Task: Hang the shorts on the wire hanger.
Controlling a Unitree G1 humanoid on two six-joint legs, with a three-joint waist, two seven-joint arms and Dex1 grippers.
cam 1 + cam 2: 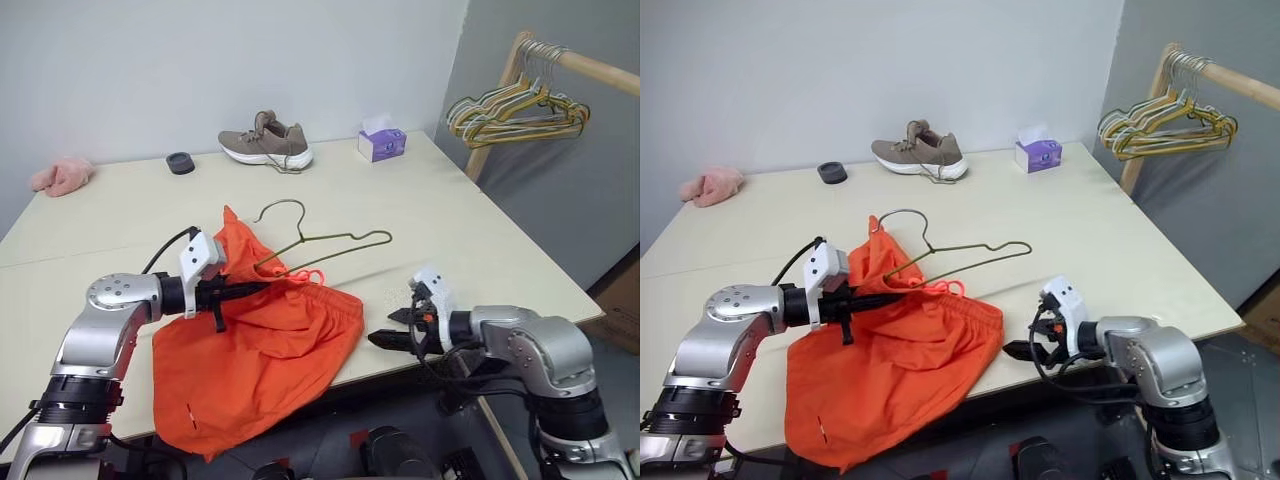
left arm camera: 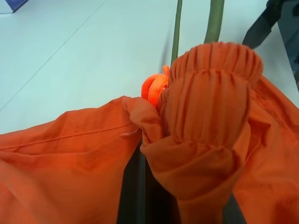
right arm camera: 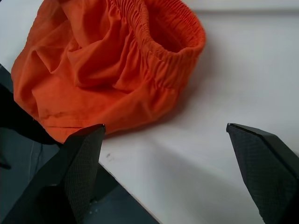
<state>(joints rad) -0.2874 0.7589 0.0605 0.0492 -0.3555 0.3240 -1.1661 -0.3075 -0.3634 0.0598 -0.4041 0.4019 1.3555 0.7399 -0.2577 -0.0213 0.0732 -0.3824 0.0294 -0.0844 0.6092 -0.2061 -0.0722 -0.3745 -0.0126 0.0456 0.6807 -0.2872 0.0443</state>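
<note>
Shorts: the bright orange fabric shorts lie crumpled on the pale table, their lower part drooping over its near edge.
Hanger: the thin olive-brown wire hanger is lifted at one end, with part of it passing into the gathered waistband.
Left gripper: fingers pressed together on waistband and wire.
Right gripper: fingers spread apart, empty, near the waistband's free side.
Progress: threading begun; the shorts do not hang from the hanger yet.

shorts: bright orange, crumpled, near table edge, partly hanging over it
wire hanger: thin olive-brown, raised, hook far-left, threaded into the waistband
</note>
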